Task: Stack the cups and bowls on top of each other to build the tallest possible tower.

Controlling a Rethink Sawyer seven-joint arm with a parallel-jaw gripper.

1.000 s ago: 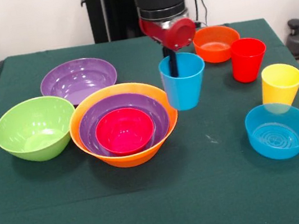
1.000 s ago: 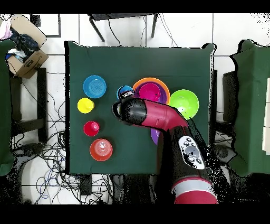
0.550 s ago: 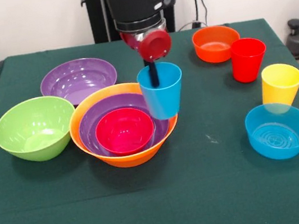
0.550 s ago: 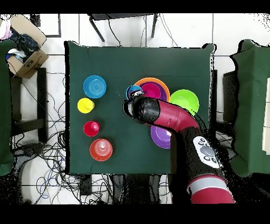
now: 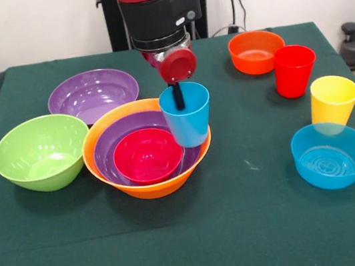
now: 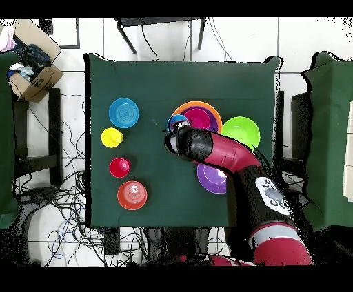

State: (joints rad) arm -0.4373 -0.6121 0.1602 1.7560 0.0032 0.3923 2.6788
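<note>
My gripper (image 5: 179,103) is shut on the wall of the blue cup (image 5: 187,116), with one dark finger inside it. The cup hangs upright over the right rim of the large orange bowl (image 5: 134,188). That bowl holds a purple bowl (image 5: 106,144) with a small pink-red bowl (image 5: 147,155) nested in it. Seen from overhead, the blue cup (image 6: 176,121) shows just past the gripper (image 6: 178,128), at the edge of the nested bowls (image 6: 200,116). The red cup (image 5: 294,70) and yellow cup (image 5: 333,100) stand on the right.
A lime green bowl (image 5: 42,152) and a second purple bowl (image 5: 92,94) sit left of the nested bowls. A small orange bowl (image 5: 256,51) lies at the back right and a small blue bowl (image 5: 331,154) at the front right. The arm (image 6: 234,162) crosses the table.
The arm has carried the blue cup leftward in the front view, from open cloth to over the orange bowl's right rim. The other cups and bowls have not moved.
</note>
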